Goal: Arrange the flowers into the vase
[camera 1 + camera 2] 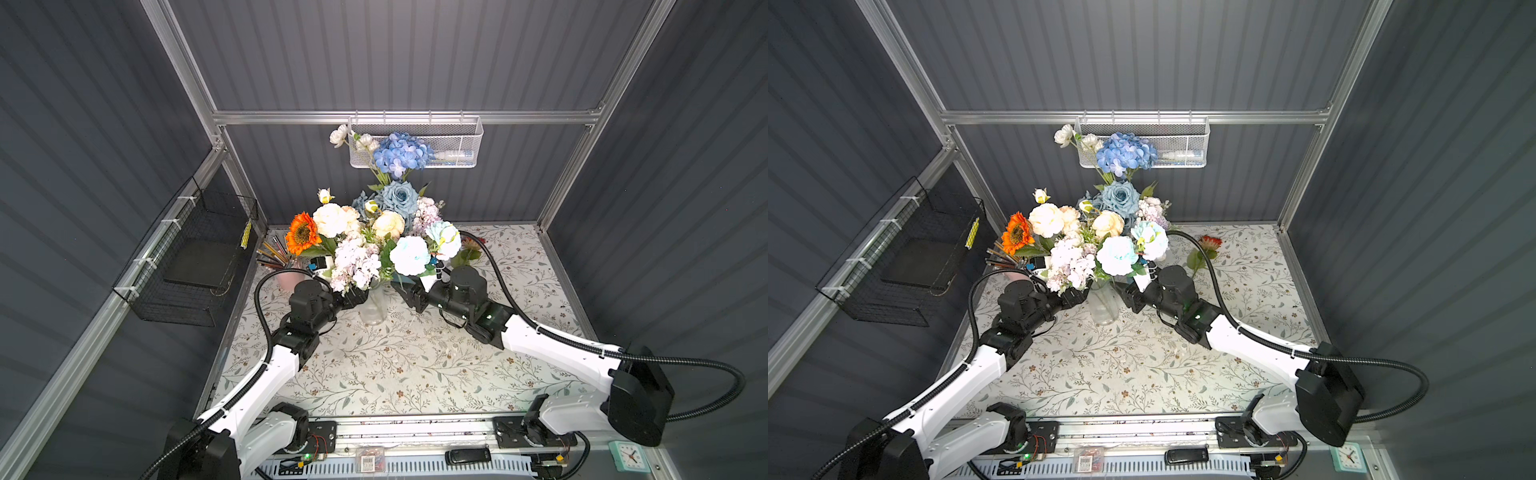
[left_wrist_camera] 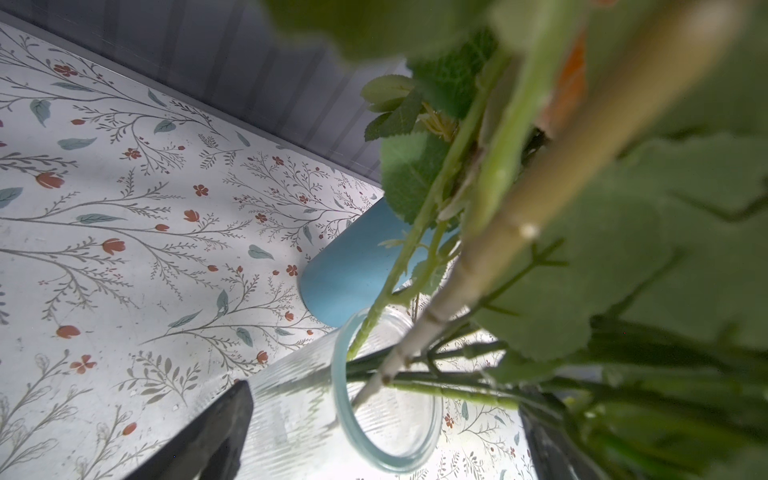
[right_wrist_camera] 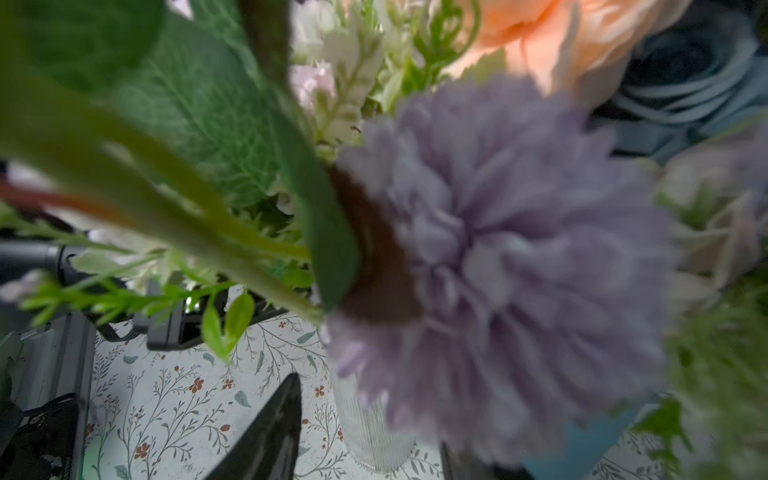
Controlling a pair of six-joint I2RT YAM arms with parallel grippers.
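A clear ribbed glass vase (image 1: 372, 309) (image 1: 1104, 308) stands mid-table and holds a full bunch of flowers (image 1: 374, 232) (image 1: 1096, 237): blue hydrangea, dusty-blue rose, cream, lilac and aqua blooms, and an orange sunflower (image 1: 302, 232). One red sunflower (image 1: 1209, 242) lies on the cloth at the back right. My left gripper (image 1: 356, 296) (image 2: 386, 424) is open at the vase's left, its fingers either side of the rim, with cloth showing beside the rim. My right gripper (image 1: 402, 289) (image 3: 370, 436) is open at the vase's right, under a lilac bloom (image 3: 519, 266), and holds nothing.
A pink cup of pencils (image 1: 286, 272) and a small white device (image 1: 322, 264) stand left of the vase. A light-blue rounded object (image 2: 353, 270) sits just behind it. A white mesh basket (image 1: 453, 143) hangs on the back wall and a black wire basket (image 1: 187, 266) on the left.
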